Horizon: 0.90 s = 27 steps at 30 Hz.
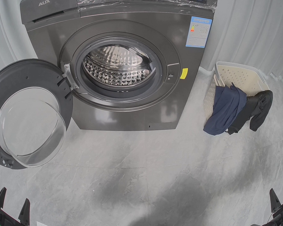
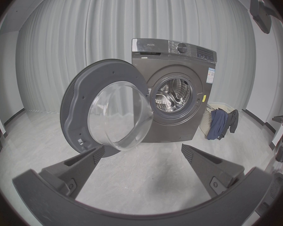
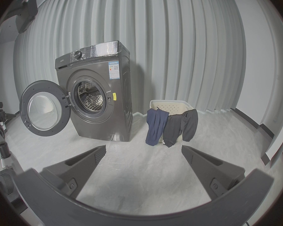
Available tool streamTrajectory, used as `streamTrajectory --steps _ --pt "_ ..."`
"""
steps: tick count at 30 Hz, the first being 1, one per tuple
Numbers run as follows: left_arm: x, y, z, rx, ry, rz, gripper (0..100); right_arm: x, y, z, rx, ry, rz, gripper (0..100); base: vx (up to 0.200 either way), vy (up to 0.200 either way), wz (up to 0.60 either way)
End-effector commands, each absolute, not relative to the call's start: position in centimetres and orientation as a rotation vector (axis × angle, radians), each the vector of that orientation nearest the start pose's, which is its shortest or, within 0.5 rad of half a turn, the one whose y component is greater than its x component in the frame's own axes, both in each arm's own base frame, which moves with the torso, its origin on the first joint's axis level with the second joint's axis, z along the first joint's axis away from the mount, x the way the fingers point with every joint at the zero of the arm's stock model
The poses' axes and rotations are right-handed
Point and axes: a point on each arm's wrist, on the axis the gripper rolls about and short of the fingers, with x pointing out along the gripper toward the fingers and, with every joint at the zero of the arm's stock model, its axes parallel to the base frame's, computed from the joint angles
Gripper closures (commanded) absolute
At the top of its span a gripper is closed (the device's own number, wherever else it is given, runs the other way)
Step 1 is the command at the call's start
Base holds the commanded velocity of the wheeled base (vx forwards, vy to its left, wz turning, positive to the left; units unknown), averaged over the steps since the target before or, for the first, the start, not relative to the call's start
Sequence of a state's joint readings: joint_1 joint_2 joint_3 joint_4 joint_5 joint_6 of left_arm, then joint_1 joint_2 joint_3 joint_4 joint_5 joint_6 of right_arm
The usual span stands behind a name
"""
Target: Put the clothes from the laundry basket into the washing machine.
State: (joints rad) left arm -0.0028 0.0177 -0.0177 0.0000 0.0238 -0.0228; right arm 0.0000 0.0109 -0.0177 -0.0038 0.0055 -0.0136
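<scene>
Grey floor (image 1: 132,173): washing machine (image 1: 132,116) at 12 o'clock, door (image 1: 28,110) open; laundry basket (image 1: 242,76) at 2 o'clock, 2 clothes (image 1: 229,110) draped over its rim. Left hand (image 1: 11,206) and right hand (image 1: 282,193) gape wide, empty. First pick pending; the right hand likely must reach the basket.

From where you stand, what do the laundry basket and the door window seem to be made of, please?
Laundry basket: likely matte cream plastic, judging by its moulded perforations. Door window: clear glossy bowl, glass or plastic; floor shows through.
</scene>
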Motion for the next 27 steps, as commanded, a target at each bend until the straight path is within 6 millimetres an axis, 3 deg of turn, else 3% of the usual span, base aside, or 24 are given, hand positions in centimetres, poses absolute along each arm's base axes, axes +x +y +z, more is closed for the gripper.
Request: streamTrajectory --steps 1,15,24,27 --pt "-2.27 0.06 7.60 -0.026 0.001 0.021 0 -2.27 0.01 7.60 -0.014 -0.003 0.006 0 0.000 -0.200 0.00" --pt "-2.27 0.06 7.60 -0.028 0.001 0.021 0 -2.27 0.01 7.60 -0.014 -0.003 0.006 0 0.000 -0.200 0.00" --pt "-2.27 0.06 7.60 -0.026 0.001 0.020 0 -2.26 0.01 7.60 -0.011 -0.002 0.006 0 0.000 0.000 0.00" --pt "-2.27 0.06 7.60 -0.028 0.001 0.020 0 -2.26 0.01 7.60 -0.011 -0.002 0.006 0 0.000 -0.200 0.00"
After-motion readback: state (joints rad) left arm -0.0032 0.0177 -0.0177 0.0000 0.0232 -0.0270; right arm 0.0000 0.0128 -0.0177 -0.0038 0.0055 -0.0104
